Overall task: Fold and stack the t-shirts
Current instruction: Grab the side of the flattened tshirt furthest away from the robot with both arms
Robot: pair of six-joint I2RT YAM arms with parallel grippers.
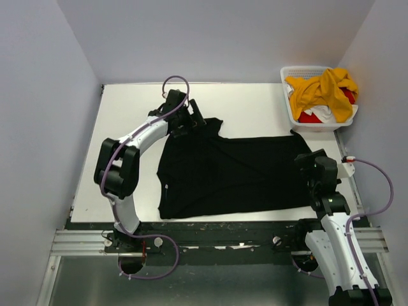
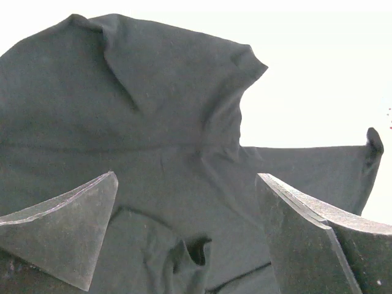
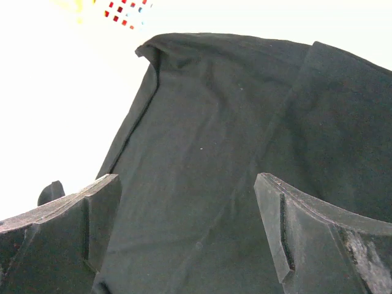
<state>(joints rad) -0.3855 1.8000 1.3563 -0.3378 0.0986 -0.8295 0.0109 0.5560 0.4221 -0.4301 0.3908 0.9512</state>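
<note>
Cloth takes up the middle of the white surface (image 1: 127, 108): a large black t-shirt (image 1: 223, 175) lies spread out and roughly flat, its near edge close to the arms' bases. Its far-left corner is bunched up, and a small tip pokes out at its far-right corner. The left fingers (image 1: 190, 118) are at the bunched far-left corner. In the left wrist view they are spread wide over rumpled black fabric, with a raised fold beyond them. The right fingers (image 1: 306, 159) are at the shirt's right edge. In the right wrist view they are also wide apart, well above smooth black cloth with one long crease running away from them. A white slatted basket (image 1: 288, 105) stands in the far-right corner of the surface, just beyond the black shirt's far-right tip. A mustard-yellow shirt (image 1: 325, 89) is draped over the top of the basket, with a red shirt (image 1: 310, 118) and a white shirt (image 1: 325, 113) showing beneath it.
</note>
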